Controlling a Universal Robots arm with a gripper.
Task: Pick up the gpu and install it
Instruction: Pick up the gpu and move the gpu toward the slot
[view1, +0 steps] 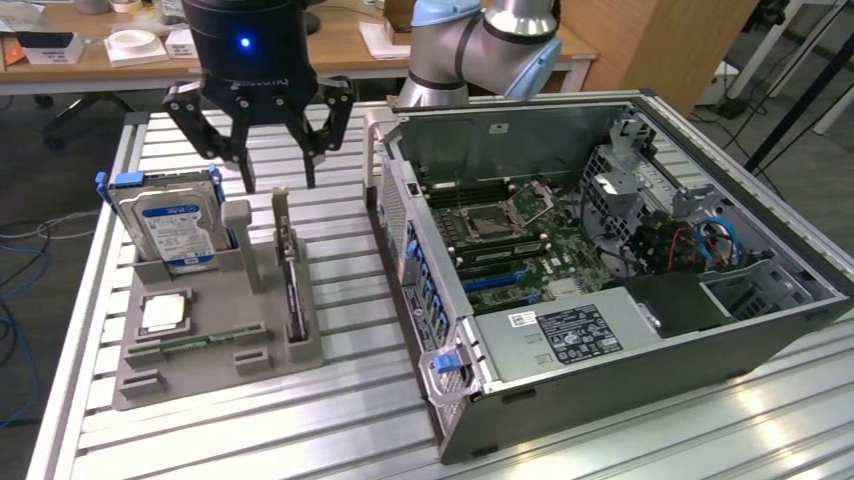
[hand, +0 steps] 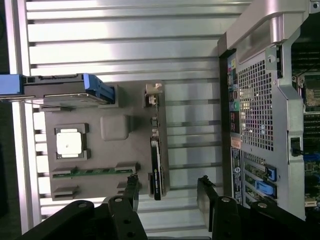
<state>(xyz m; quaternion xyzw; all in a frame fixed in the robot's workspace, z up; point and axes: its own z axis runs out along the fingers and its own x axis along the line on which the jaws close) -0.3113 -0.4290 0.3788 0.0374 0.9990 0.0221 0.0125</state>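
The black two-fingered hand (view1: 278, 180) with a blue light on its body hangs with its fingers spread wide and nothing between them. It hovers over the far end of the gpu (view1: 291, 285), a slim, dark rectangular circuit card with a silvery metal bracket at one end. In the exterior view the fingertips stand on either side of the bracket end and above it, not touching the card. In the wrist view the hand (hand: 167, 187) straddles the line of the gpu (hand: 156, 167), which sits nearer one finger than the other.

The gpu stands on its long edge in a slot of a grey moulded holder (view1: 200, 375), along the holder's side nearest the computer case. On the same holder (hand: 100, 155), a thick silver hard drive with a blue label and blue side rails (view1: 167, 225) stands upright in its own cradle, well apart from the gpu. It shows edge-on in the wrist view (hand: 65, 87). A square silvery processor chip (view1: 163, 312) lies flat in a recess, and a narrow green memory strip (view1: 200, 342) rests beside it.

The holder rests on a slatted aluminium tabletop (view1: 334, 430). Just beside it, on the exterior view's right, a dark grey computer case (view1: 667, 360) lies with its side panel off. Inside are a green motherboard (view1: 514, 240) and a silvery power supply with a white label (view1: 567, 335). The case's perforated rear panel (hand: 260, 100) faces the holder.
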